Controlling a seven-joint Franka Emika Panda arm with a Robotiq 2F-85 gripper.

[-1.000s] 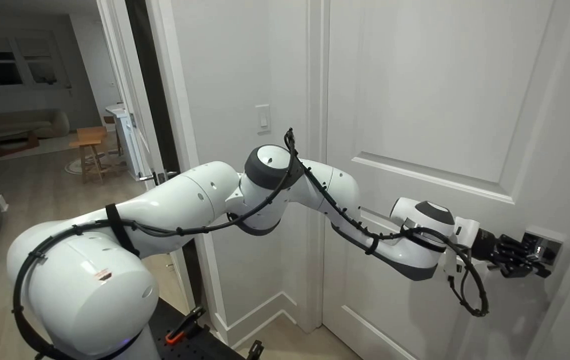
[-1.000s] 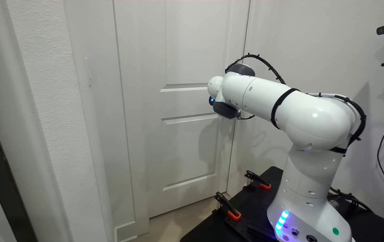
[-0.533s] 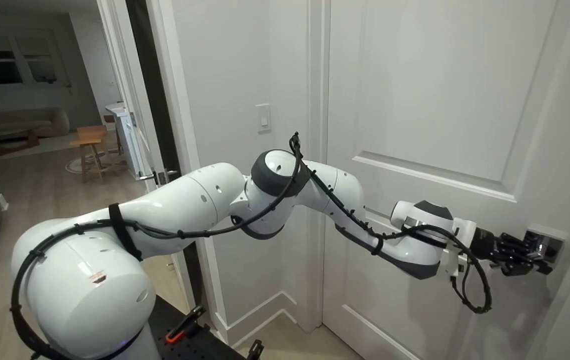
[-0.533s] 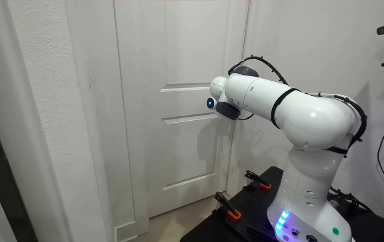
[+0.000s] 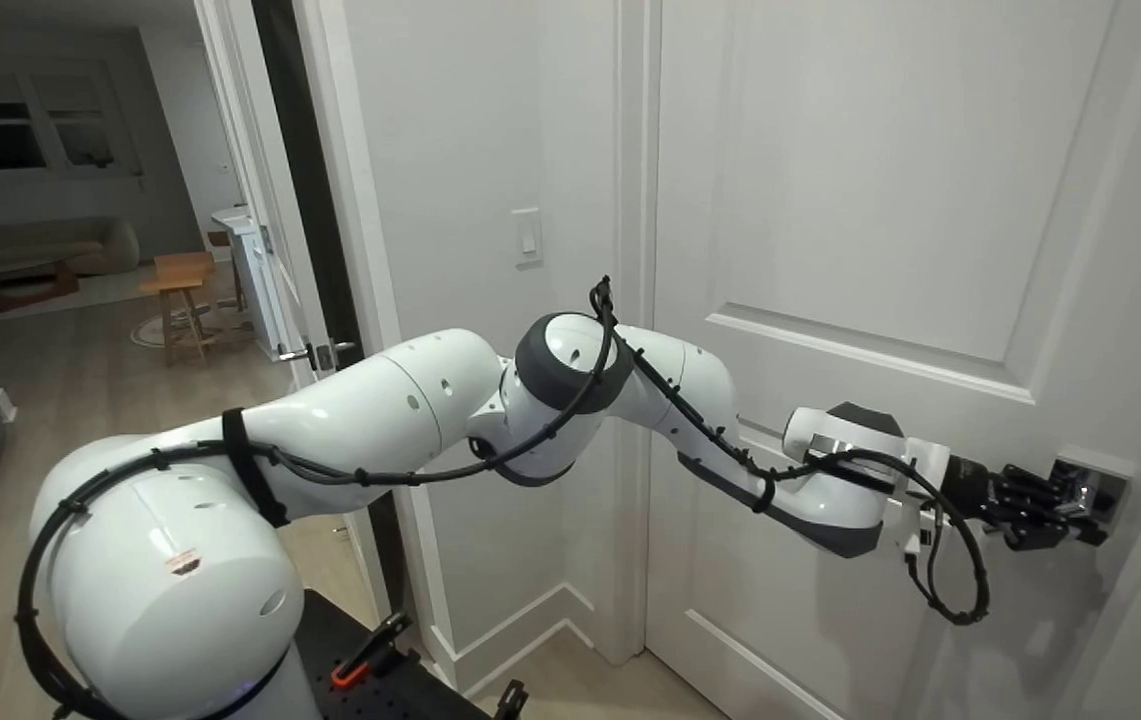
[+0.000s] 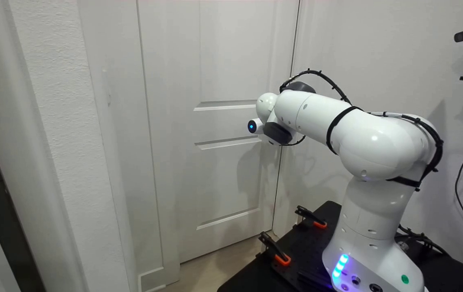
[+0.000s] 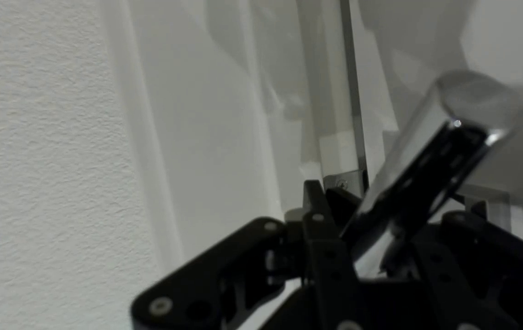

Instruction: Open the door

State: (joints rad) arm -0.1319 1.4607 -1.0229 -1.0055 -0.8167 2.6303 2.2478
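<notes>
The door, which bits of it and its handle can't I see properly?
Handle: blurred in the wrist view, but clear enough to tell that the fingers hold it.
Handle, again: hidden behind the arm in an exterior view.
Door: its top is cut off by the picture edge in both exterior views.

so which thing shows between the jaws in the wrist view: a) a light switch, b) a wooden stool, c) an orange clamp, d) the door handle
d, because the shiny silver handle sticks out at a slant between the jaws, and an exterior view shows them up at that handle on the door.
</notes>
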